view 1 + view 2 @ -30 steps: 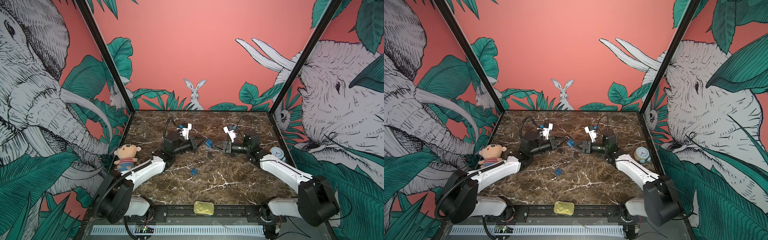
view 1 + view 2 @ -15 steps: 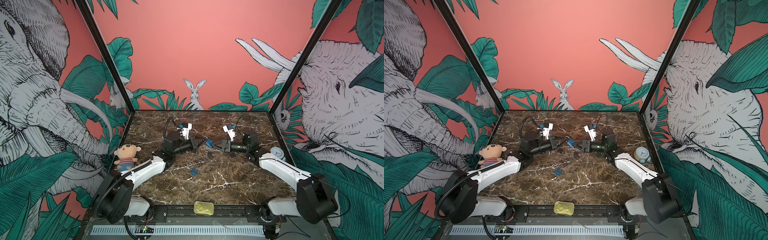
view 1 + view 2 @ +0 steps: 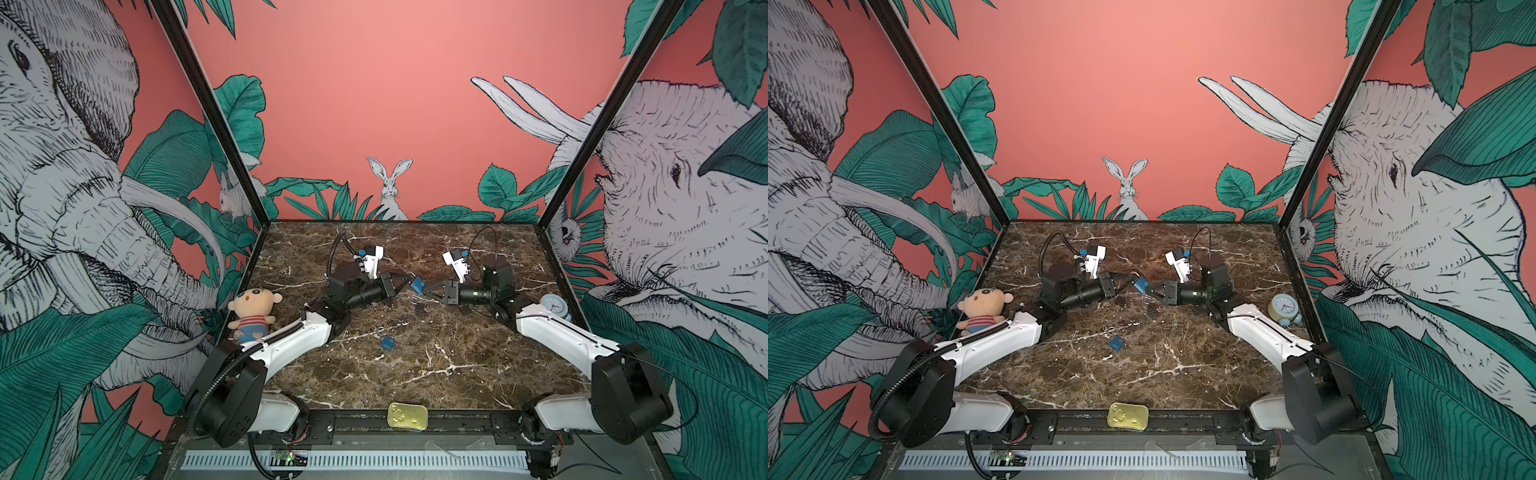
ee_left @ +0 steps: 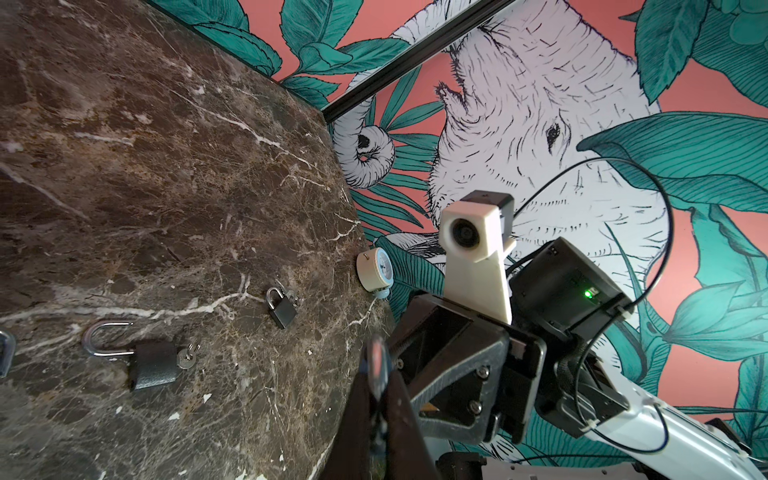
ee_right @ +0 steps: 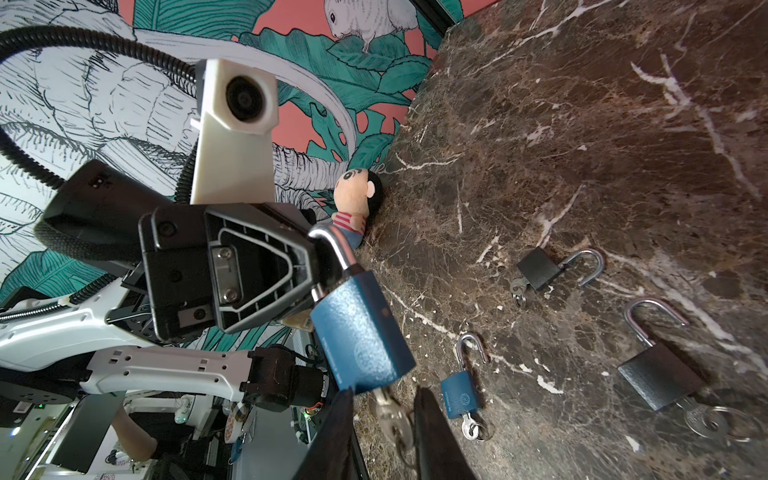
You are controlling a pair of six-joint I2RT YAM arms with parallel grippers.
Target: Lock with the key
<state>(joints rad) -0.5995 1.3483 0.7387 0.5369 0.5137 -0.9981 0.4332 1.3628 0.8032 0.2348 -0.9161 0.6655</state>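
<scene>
Now the right gripper stands with its jaws only narrowly apart, clearly tighter than a second ago. The key sits between its fingers, with a sliver of gap still showing on one side, so no firm clamp can be made out. In both top views this gripper has barely moved. It now sits just beside the blue padlock, as it did a second ago.

The key hangs from the underside of that blue padlock, which is held clear of the marble. The left gripper is clamped shut on the padlock's silver shackle and has not shifted over the last second. The padlock's place between the two grippers is likewise unchanged.

Farther out, everything lies as before. A spare blue padlock rests flat on the table with its shackle open and a key in it. A black padlock and a second black padlock lie nearby, also open with keys. A plush doll sits at the left edge, a small clock at the right edge, and a gold tin on the front rail.
</scene>
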